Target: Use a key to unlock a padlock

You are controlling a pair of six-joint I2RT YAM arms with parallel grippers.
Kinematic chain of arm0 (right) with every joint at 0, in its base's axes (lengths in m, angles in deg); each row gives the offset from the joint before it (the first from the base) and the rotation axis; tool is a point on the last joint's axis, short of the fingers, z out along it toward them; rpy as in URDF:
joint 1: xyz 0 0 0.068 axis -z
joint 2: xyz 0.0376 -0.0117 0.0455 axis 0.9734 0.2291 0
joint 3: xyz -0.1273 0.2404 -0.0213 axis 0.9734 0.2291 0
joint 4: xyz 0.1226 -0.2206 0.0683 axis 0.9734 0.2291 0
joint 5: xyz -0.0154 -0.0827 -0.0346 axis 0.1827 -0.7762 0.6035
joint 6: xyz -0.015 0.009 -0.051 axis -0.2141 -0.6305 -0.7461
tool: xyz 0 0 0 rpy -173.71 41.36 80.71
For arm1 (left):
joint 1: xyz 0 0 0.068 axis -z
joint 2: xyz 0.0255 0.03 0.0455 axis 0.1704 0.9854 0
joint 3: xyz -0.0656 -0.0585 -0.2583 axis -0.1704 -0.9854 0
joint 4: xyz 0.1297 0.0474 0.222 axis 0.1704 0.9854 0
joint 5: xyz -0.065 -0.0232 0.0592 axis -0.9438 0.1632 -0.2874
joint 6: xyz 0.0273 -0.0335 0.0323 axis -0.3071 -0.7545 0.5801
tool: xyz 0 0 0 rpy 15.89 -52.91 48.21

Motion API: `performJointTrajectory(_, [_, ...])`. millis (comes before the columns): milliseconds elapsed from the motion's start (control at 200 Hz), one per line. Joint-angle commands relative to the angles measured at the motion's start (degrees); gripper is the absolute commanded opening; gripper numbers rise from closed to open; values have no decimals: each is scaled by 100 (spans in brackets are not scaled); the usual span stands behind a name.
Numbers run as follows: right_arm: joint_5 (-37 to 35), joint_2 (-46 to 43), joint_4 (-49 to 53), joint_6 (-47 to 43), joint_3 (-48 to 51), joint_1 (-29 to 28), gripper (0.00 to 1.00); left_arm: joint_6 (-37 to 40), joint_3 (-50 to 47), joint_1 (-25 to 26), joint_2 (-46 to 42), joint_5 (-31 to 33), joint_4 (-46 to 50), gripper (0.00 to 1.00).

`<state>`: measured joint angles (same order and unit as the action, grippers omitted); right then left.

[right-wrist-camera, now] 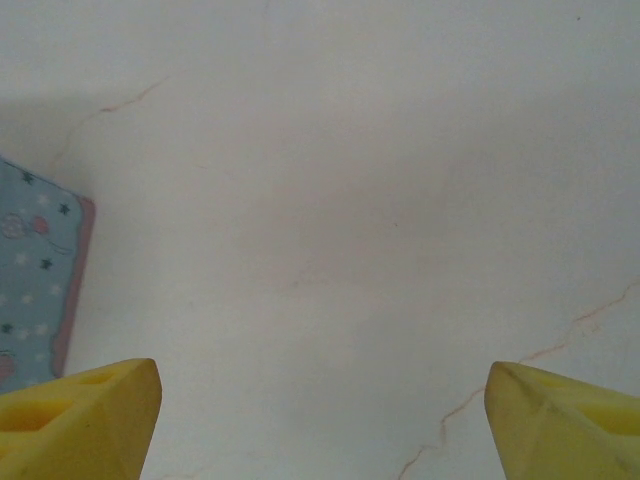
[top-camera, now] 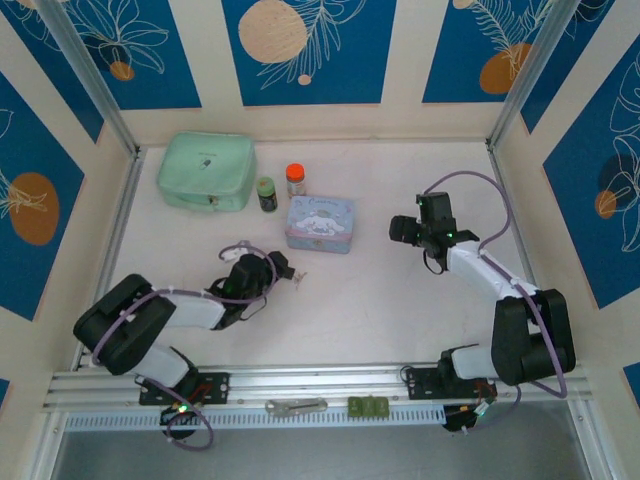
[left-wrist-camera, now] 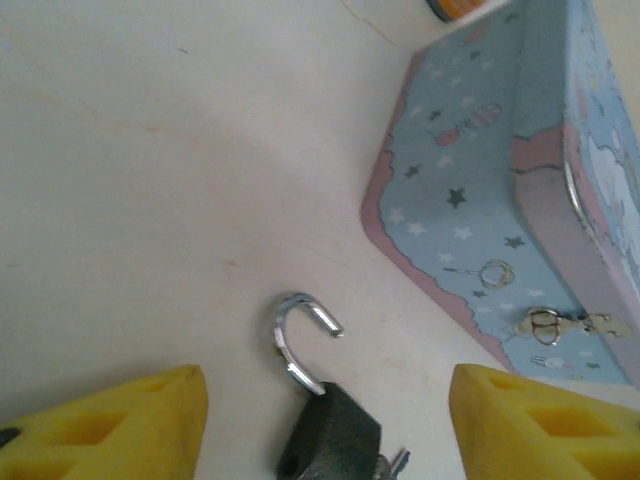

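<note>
Because the free end of its thin silver U-shackle [left-wrist-camera: 296,335] stands clear of the body, the tiny padlock with the dark grey body [left-wrist-camera: 328,440] is judged to be unlocked. The main step of the task appears complete.

In the left wrist view the padlock lies on the pale desk [left-wrist-camera: 150,160] at bottom centre of the frame, with the shackle pointing up the frame. It is near, but apart from, the corner of the light-blue cartoon-printed metal tin [left-wrist-camera: 500,210] at right. A small silver piece at the lower right edge of the body is taken to be the thin silver key [left-wrist-camera: 394,461]. The frame edge cuts it off, so it cannot be told whether it sits in the keyway.

The left gripper [left-wrist-camera: 327,390] is spread. Its yellow fingers [left-wrist-camera: 130,420] stand either side of the padlock without touching it, so the padlock is free, not held.

The right gripper [right-wrist-camera: 322,385] is also spread, with nothing between its yellow fingers. Bare desk lies beneath it, and an edge of the tin shows at the left of the frame.

Remaining work, as a judgement: at most, retract both arms. Whether the key needs removing cannot be assessed.
</note>
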<state>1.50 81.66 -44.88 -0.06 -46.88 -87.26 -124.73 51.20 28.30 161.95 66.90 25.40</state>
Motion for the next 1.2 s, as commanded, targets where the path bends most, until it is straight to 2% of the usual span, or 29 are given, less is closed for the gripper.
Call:
performJointTrajectory(0, [85,-178,-639,-399,256,161,85,648,115,-179,-685,409,1160,72])
performJointTrajectory(100, [63,-252,-1270,-724,577,235,85,1378,268,-364,-1484,835,1897,85])
performJointTrajectory(260, [396,-265,-2511,-1100,1188,407,85,2955,502,-907,-2632,1356,2742,100])
performJointTrajectory(450, [699,157,-4192,-1341,1633,612,85,4573,918,-1828,-2983,1444,3312,99])
performJointTrajectory(510, [656,335,-4461,-1455,1623,607,85,4967,957,-2062,-2904,1443,3290,99])
performJointTrajectory(555, [684,437,-4292,-1416,1495,636,85,5214,955,-2207,-2817,1429,3208,99])
performJointTrajectory(645, [635,621,-4588,-1424,1588,639,85,5590,830,-2393,-2605,1496,2846,99])
performJointTrajectory(740, [611,834,-5482,-1380,1958,672,86,5799,595,-2526,-2333,1599,2223,99])
performJointTrajectory(775, [772,800,-5429,-1311,2000,752,87,5890,495,-2557,-2204,1634,1937,99])
performJointTrajectory(835, [1100,965,-5500,-1215,2004,935,94,6039,428,-2608,-1958,1680,1618,99])
performJointTrajectory(855, [1184,1078,-5765,-1167,2041,983,100,6078,418,-2616,-1867,1681,1530,99])
performJointTrajectory(875, [1262,1101,-5926,-1141,2098,1019,99,6113,404,-2626,-1791,1699,1435,99])
performJointTrajectory(930, [1268,988,-5495,-1169,2005,1033,99,6271,316,-2642,-1527,1731,1036,99])
performJointTrajectory(970, [1254,1049,-5750,-1169,2065,1028,99,6409,183,-2644,-1334,1756,574,99])
performJointTrajectory(1085, [1237,1005,-5622,-1187,2043,1018,99,6810,-237,-2660,-850,1802,-983,99])
performJointTrajectory(1196, [1247,1010,-5615,-1183,2042,1015,99,7001,-356,-2734,-566,1425,-1787,99])
